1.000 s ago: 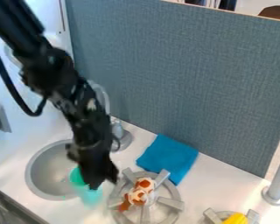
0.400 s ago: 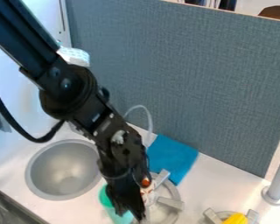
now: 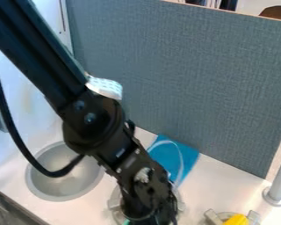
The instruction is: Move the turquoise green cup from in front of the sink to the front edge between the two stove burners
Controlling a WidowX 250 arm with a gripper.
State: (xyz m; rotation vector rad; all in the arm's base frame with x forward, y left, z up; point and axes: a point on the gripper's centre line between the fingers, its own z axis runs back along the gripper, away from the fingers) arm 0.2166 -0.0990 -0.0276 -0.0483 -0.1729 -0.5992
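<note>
The black gripper (image 3: pixel 152 216) hangs at the bottom edge, in front of the left stove burner (image 3: pixel 114 204), with its fingertips out of sight. A sliver of the green cup (image 3: pixel 127 222) peeks out beside it, and the cup has travelled along with the gripper, which is shut on it. Behind the wrist lies a blue cloth (image 3: pixel 187 160). The orange-and-white toy on the burner is hidden by the arm.
A round metal sink (image 3: pixel 63 189) sits at the left, with a black cable looping over it. At the lower right, a yellow object (image 3: pixel 236 219) rests on another burner (image 3: pixel 213 216). A grey post (image 3: pixel 278 189) stands at the right, and a grey partition (image 3: pixel 196 79) rises behind.
From beside the sink, the gripper has moved right and toward the bottom edge, carrying the green cup. The arm now covers the toy and most of the left burner.
</note>
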